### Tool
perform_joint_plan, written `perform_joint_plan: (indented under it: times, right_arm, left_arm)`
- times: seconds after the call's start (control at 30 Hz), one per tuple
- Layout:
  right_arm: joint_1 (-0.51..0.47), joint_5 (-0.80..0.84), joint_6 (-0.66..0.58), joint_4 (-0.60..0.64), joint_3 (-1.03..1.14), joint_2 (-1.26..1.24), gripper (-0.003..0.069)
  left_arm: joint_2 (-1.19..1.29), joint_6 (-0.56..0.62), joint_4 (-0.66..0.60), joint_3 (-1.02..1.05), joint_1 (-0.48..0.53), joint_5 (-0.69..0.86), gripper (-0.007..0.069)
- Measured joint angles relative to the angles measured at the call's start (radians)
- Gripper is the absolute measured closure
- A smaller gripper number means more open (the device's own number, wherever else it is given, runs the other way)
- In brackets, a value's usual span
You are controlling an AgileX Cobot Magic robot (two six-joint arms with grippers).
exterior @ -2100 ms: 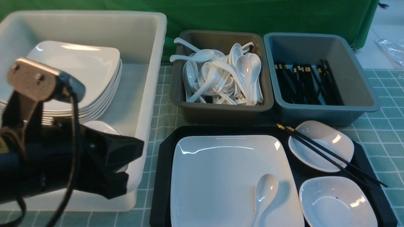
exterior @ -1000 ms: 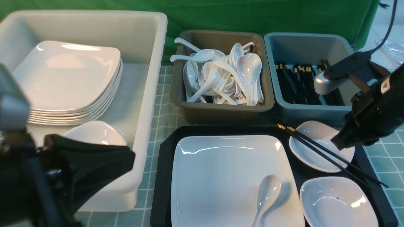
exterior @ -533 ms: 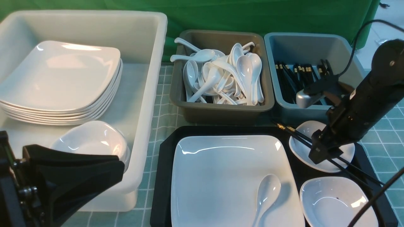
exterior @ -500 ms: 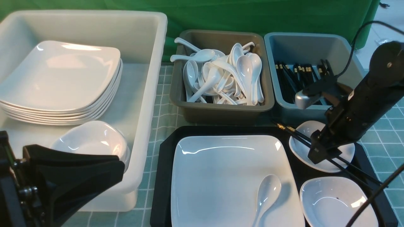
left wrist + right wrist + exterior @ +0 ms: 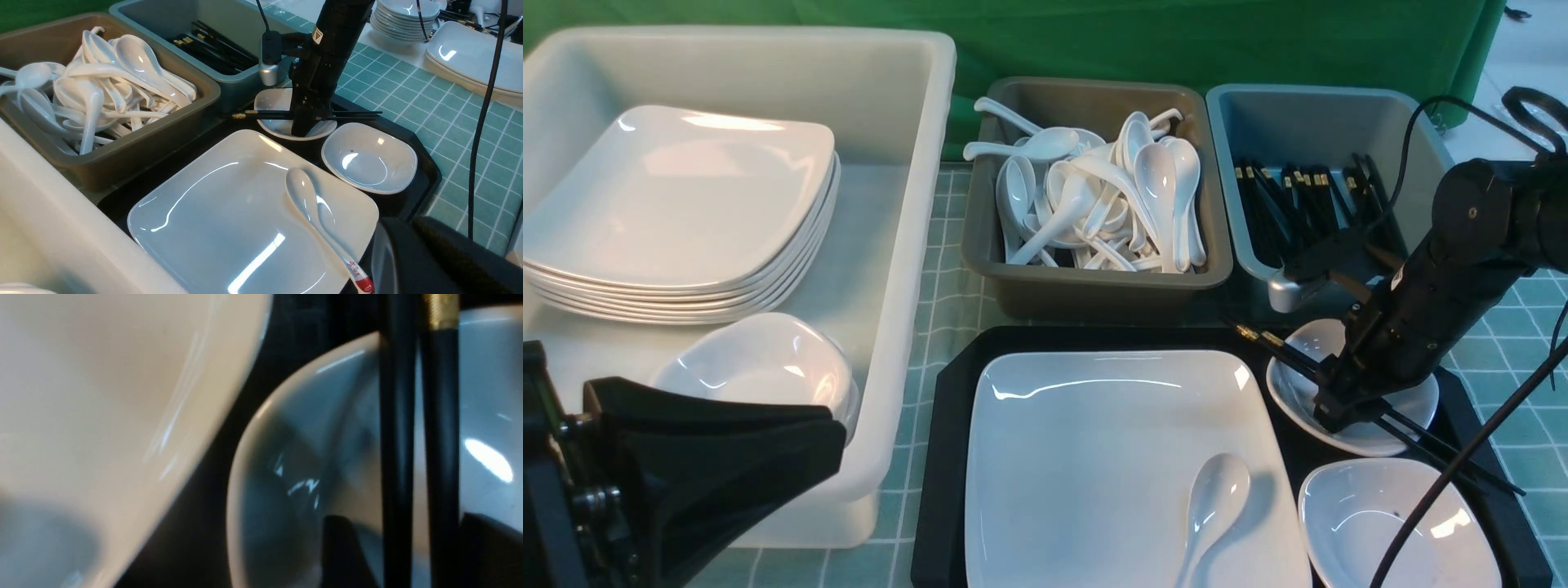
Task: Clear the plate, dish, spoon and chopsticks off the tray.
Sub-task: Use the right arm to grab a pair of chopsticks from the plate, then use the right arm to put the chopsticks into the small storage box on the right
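The tray was set on the table, the plate laid in it beside the far dish. The left tool was shut on nothing. The spoon was rested on the plate; the chopsticks, across that dish, were straddled by the right tool, fingers apart.

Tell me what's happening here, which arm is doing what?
The right gripper is down at the far small dish, its fingers astride the chopsticks lying across it; they have not yet closed. The plate, with the spoon on it, and the near dish sit untouched on the tray. The left gripper hovers by the white tub.
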Motion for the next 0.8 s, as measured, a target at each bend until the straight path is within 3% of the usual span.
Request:
perform_joint_plan:
  times: [0.07,0.17,0.4,0.57,0.63,0.8]
  right_arm:
    - [0.0,0.014,-0.027,0.0,0.0,0.0,0.0419]
    - [0.0,0.056,-0.069,0.0,0.0,-0.007,0.0545]
    - [0.001,0.157,-0.104,0.022,-0.01,-0.098,0.054]
    - [0.003,0.179,-0.084,0.211,-0.131,-0.209,0.054]
    - [-0.002,0.136,-0.006,0.274,-0.232,-0.209,0.054]
    - [-0.057,0.022,0.211,0.296,-0.489,-0.078,0.054]
  left_arm:
    - [0.0,0.0,0.0,0.0,0.0,0.009,0.0607]
    - [0.0,0.0,0.0,0.0,0.0,0.012,0.0607]
    - [0.0,0.0,0.0,0.0,0.0,-0.062,0.0607]
    - [0.0,0.032,-0.01,0.0,0.0,-0.161,0.0607]
    - [0.0,0.042,-0.028,0.0,0.0,-0.206,0.0607]
    - [0.0,0.047,-0.037,0.0,0.0,-0.246,0.0607]
